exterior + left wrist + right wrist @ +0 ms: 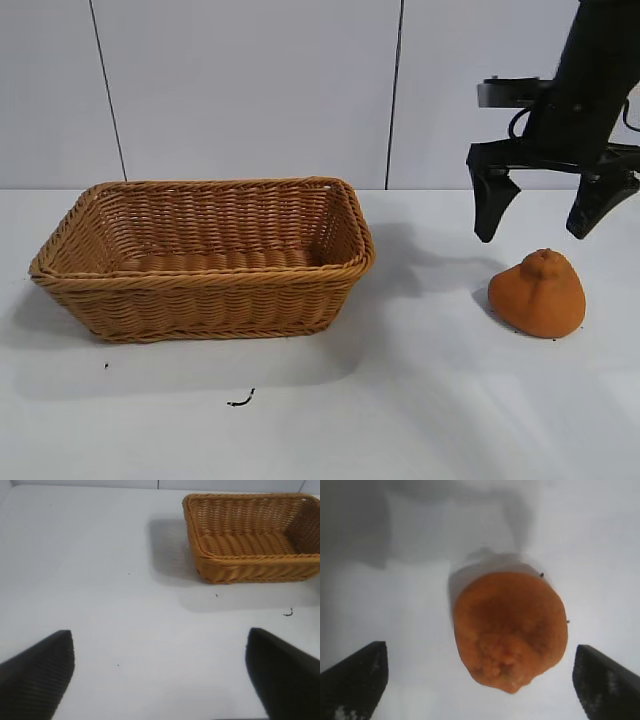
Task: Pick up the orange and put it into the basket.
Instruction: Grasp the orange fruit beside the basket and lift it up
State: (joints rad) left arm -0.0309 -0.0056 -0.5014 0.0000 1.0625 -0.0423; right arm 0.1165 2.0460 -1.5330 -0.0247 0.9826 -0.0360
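Note:
The orange (541, 292) is a dull-orange cone-shaped fruit with a knobby top, resting on the white table at the right. My right gripper (541, 232) hangs open just above it, a little behind, its two black fingers wider apart than the fruit. In the right wrist view the orange (510, 630) lies between the spread fingertips (355, 680), untouched. The tan wicker basket (60, 270) stands empty at the left centre and also shows in the left wrist view (200, 555). My left gripper (160, 675) is open and empty over bare table, out of the exterior view.
A small dark scrap (241, 400) lies on the white table (420, 400) in front of the basket; it shows in the left wrist view too (288, 613). A grey panelled wall (250, 90) stands behind the table.

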